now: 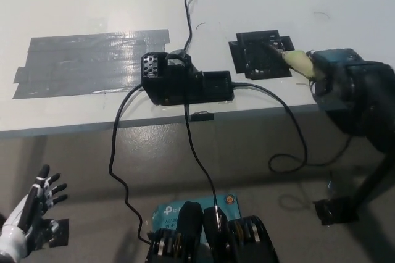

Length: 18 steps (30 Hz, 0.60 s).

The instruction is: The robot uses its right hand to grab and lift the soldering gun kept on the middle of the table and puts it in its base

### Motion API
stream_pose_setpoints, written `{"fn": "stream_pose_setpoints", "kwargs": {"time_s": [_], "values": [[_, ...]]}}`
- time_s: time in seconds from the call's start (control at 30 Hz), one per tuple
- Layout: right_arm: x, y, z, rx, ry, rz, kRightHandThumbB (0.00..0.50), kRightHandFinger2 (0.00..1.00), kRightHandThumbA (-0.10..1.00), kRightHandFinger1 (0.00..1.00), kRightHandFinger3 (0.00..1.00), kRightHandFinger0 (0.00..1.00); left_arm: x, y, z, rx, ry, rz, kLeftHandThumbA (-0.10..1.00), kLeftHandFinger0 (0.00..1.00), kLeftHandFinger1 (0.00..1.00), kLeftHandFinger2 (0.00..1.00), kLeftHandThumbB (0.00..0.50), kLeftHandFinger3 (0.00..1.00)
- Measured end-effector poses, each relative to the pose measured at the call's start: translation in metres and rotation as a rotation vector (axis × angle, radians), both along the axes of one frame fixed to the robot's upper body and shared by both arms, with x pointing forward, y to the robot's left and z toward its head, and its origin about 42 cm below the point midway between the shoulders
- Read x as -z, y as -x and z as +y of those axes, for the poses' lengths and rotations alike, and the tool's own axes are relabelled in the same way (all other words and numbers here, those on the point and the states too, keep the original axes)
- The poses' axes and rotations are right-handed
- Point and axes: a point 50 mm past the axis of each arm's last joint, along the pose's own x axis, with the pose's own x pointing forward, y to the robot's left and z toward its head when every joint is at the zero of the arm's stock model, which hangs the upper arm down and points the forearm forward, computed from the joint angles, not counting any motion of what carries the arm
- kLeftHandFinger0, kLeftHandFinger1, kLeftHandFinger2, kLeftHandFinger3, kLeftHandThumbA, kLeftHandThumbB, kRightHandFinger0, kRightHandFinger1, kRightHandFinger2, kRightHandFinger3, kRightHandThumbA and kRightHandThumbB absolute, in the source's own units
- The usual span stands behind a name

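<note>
The soldering gun point(300, 62) has a pale yellowish grip and a black cable point(290, 118) running to the black station box point(185, 84) in the middle of the table. My black right hand point(345, 81) is shut on the gun's rear end at the table's right edge. The gun points up-left, and its front end lies over the right edge of the flat black square base point(259, 56). The very tip is hard to make out against the base. My white left hand point(28, 217) rests open at the lower left, below the table, fingers spread.
A wide patch of grey tape point(92, 62) covers the white table point(74, 4) at left. Thin black cables point(117, 152) hang from the station over the table's front edge. A teal box point(170, 213) lies below and a black bracket point(336, 210) sits at lower right.
</note>
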Motion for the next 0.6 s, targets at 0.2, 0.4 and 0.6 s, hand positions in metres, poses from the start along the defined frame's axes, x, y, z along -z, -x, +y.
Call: {"fn": "stream_pose_setpoints", "kwargs": {"time_s": [0.2,0.4,0.6], "values": [[0.011,0.010,0.003,-0.086,0.160,-0.066,0.000,0.39,0.20,0.23,1.00,0.01,-0.002,-0.001,-0.002,0.042,-0.047,0.003,1.00,0.81,0.91,0.96,0.026,0.99],[0.023,0.018,0.002,-0.126,0.213,-0.116,0.000,0.50,0.48,0.44,0.97,0.21,-0.001,-0.001,-0.005,0.082,-0.086,0.015,1.00,0.84,0.90,0.94,0.009,0.98],[0.031,0.023,-0.004,-0.120,0.159,-0.168,0.000,0.36,0.25,0.17,0.32,0.00,-0.001,-0.001,-0.006,0.103,-0.104,0.015,1.00,0.84,0.92,0.96,0.021,0.97]]}}
